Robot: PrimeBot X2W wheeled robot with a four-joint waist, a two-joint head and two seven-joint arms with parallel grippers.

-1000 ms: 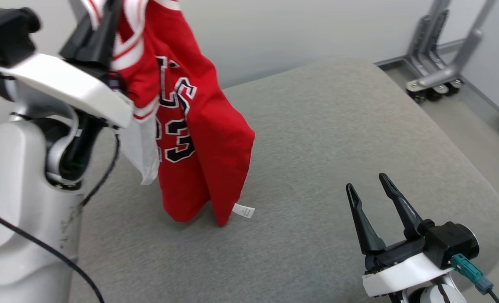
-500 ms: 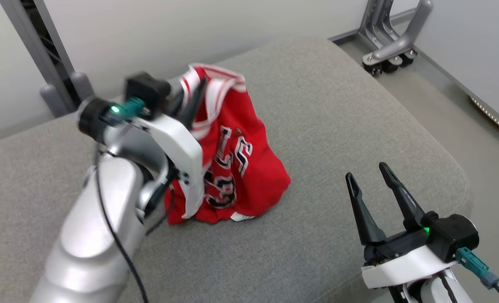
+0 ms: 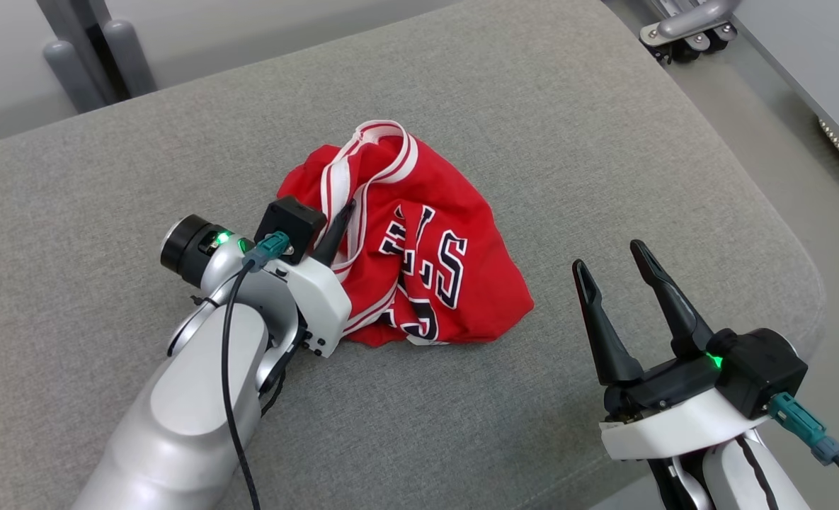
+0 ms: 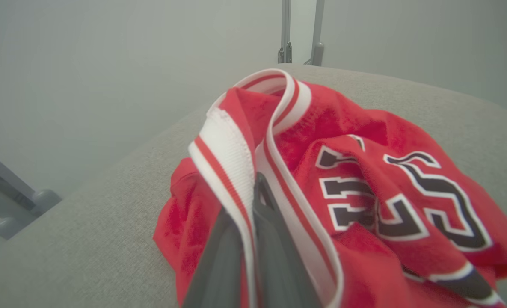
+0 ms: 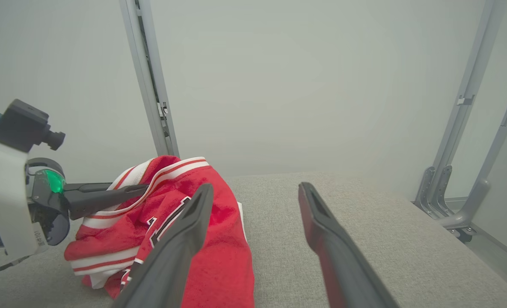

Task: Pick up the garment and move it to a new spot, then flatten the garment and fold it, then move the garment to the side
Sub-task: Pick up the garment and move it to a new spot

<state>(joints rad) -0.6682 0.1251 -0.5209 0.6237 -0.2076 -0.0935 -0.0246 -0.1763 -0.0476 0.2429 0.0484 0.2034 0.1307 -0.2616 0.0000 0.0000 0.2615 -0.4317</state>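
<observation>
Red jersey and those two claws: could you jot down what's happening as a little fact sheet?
garment: red jersey, crumpled in a heap
resting on: grey padded surface
left gripper: shut on the jersey's white-striped trim
right gripper: open, empty, apart from the jersey
folding: not yet begun

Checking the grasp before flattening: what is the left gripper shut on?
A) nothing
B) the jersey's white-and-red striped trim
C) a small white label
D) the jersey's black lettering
B: the left gripper pinches the striped trim of the red jersey, one closed finger on each side of it.
</observation>
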